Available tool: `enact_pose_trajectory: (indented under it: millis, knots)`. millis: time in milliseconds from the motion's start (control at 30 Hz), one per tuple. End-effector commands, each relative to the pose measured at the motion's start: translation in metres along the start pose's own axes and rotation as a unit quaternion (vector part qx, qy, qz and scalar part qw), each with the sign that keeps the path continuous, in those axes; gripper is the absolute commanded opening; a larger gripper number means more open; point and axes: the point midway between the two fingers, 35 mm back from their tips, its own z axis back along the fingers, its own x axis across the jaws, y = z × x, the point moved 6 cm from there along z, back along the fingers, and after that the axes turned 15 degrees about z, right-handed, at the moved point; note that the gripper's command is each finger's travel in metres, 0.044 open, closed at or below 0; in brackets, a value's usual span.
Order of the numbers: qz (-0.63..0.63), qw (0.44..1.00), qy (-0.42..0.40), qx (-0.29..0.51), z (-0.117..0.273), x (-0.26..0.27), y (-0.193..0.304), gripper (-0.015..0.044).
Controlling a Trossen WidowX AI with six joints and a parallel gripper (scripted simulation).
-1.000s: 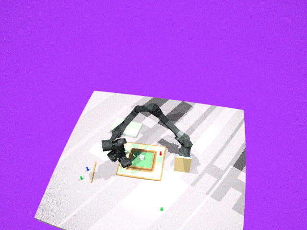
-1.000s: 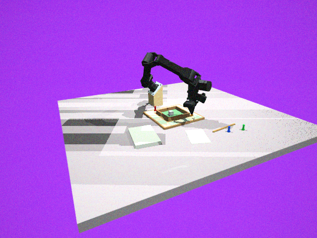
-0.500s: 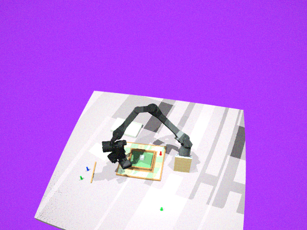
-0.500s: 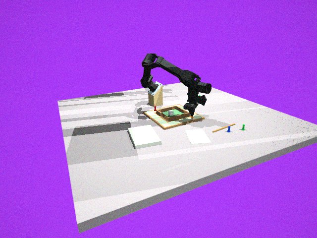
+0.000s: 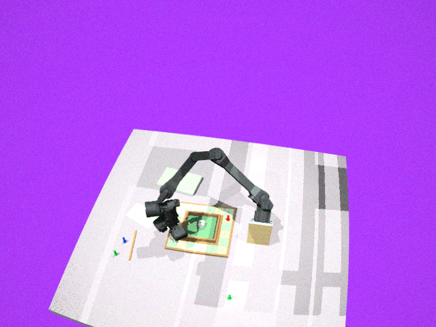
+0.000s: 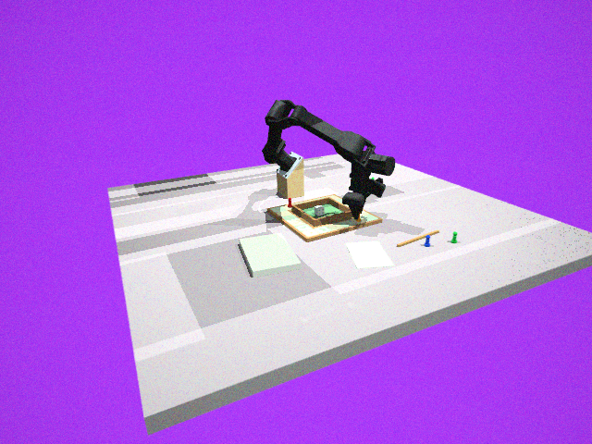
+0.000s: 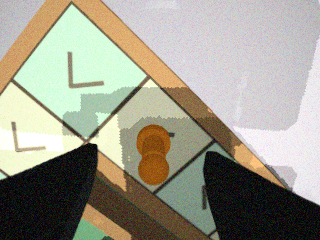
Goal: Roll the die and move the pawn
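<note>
"State of the pincer?"

"The gripper (image 5: 179, 234) (image 6: 356, 218) (image 7: 151, 157) is open, one finger on each side of the orange pawn (image 7: 153, 155), with a visible gap at both. Nothing is gripped."

"Position of that pawn?"

"Taking the counter (image 5: 281, 176) (image 6: 239, 344) as the top view shows it, the pawn is on the side of the board (image 5: 223, 241) (image 6: 305, 237) (image 7: 110, 55) facing the counter's left edge. It appears upright on a cream square, beside a green corner square, between the tray wall and the outer rim."

"And the die?"

"The die (image 5: 201, 223) (image 6: 318, 210) lies inside the tray (image 5: 219, 228) (image 6: 303, 215). Its pips are too small to read."

"Other pawns?"

"A red pawn (image 5: 227, 218) (image 6: 289, 203) stands on the board's side toward the counter's right edge. A blue pawn (image 5: 124, 240) (image 6: 427, 240) and a green pawn (image 5: 115, 252) (image 6: 454, 237) stand off the board, near the left edge. A second green one (image 5: 229, 297) (image 6: 372, 178) stands toward the lower edge."

"Remaining items?"

"A thin wooden stick (image 5: 132, 245) (image 6: 417, 238) lies between the blue pawn and the board. A white sheet (image 5: 139, 214) (image 6: 369, 253) lies toward the left edge; a pale green slab (image 5: 181, 181) (image 6: 269, 255) lies toward the upper left corner. The arm's wooden mounting block (image 5: 259, 234) (image 6: 290, 185) stands between the board and the right edge."
</note>
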Motion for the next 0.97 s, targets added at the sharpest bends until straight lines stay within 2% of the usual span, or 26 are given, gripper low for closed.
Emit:
enact_pose_trajectory:
  millis: [0, 133, 300, 500, 700, 733, 933]
  knots:
    - [0.0, 1.0, 0.001, -0.003, 0.035, 0.0, -0.002, 0.0341]
    - [0.001, 1.0, 0.001, -0.002, 0.047, 0.0, -0.002, 0.044]
    - [-0.032, 0.999, 0.0, -0.005, 0.062, 0.012, 0.012, 0.044]
    - [-0.166, 0.986, -0.006, -0.007, 0.109, 0.064, 0.076, 0.044]
    - [-0.278, 0.961, -0.006, -0.002, 0.126, 0.109, 0.136, 0.044]
    - [-0.196, 0.981, -0.004, -0.009, 0.117, 0.076, 0.09, 0.044]
    - [-0.196, 0.981, -0.004, -0.009, 0.117, 0.076, 0.09, 0.044]
